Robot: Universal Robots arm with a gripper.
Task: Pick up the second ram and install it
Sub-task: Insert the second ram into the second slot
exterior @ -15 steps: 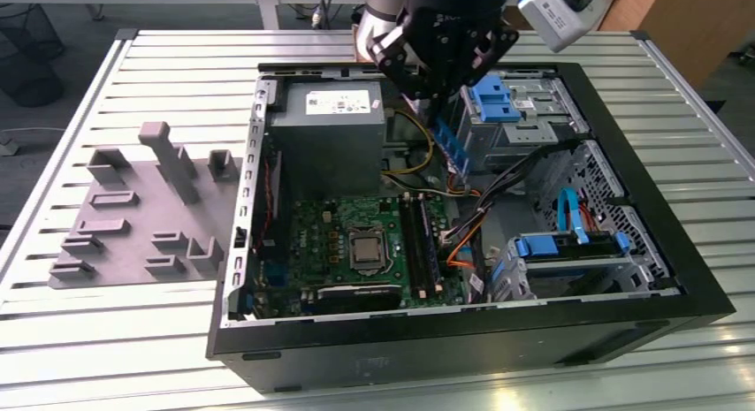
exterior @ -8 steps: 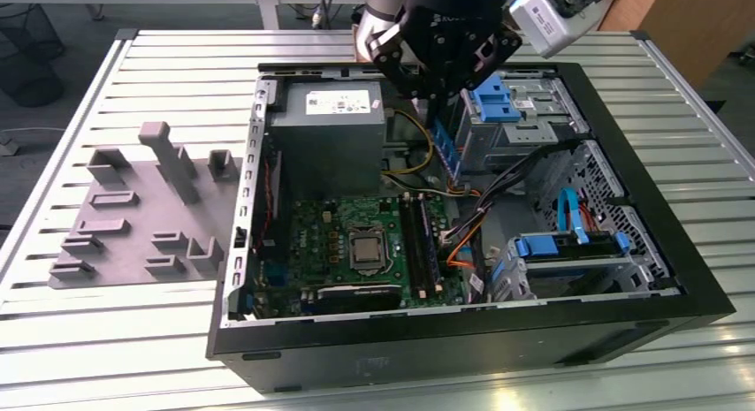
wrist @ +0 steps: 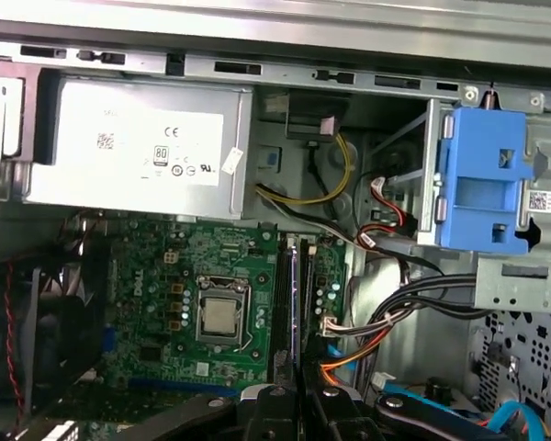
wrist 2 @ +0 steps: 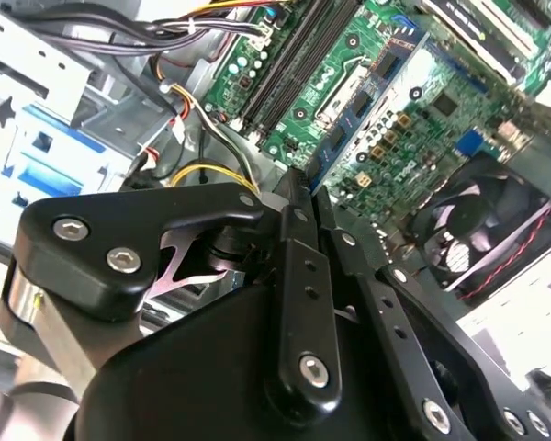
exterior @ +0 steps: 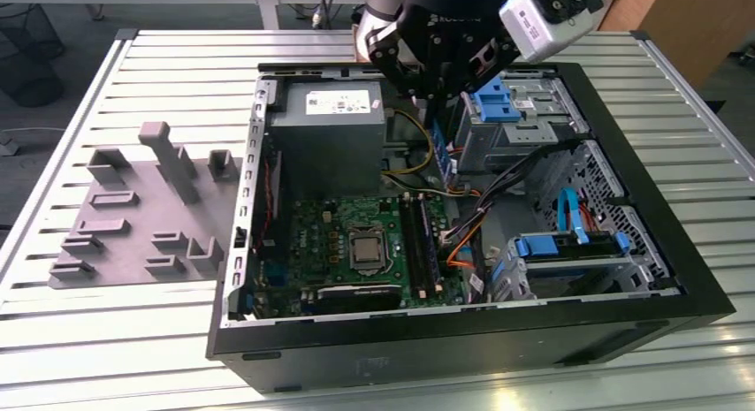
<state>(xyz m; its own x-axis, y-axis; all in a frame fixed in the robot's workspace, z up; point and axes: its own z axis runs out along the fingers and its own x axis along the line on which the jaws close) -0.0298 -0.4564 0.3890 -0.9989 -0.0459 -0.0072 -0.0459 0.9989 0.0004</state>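
My gripper (exterior: 438, 100) hangs over the open computer case (exterior: 660, 252), near its back and above the cables beside the power supply. It is shut on the second ram (exterior: 441, 150), a thin bluish-green board that hangs straight down from the fingers. In the second wrist view the ram (wrist 2: 363, 106) reaches out from the closed fingertips (wrist 2: 296, 197) and shows its black chips. In the first wrist view the gripper (wrist: 301, 395) holds the ram (wrist: 297, 312) edge-on, lined up along the long black memory slots (wrist: 282, 294) on the green motherboard (exterior: 342, 221). The ram is above the board and not touching it.
The grey power supply (exterior: 324, 128) fills the case's back corner. Bright blue drive latches (exterior: 496, 97) and a drive cage stand on the exterior view's right, with cable bundles (exterior: 472, 225) next to the slots. A processor socket (exterior: 368, 250) and a fan (wrist 2: 468, 230) sit nearby. A grey fixture block (exterior: 141, 208) lies on the slatted table.
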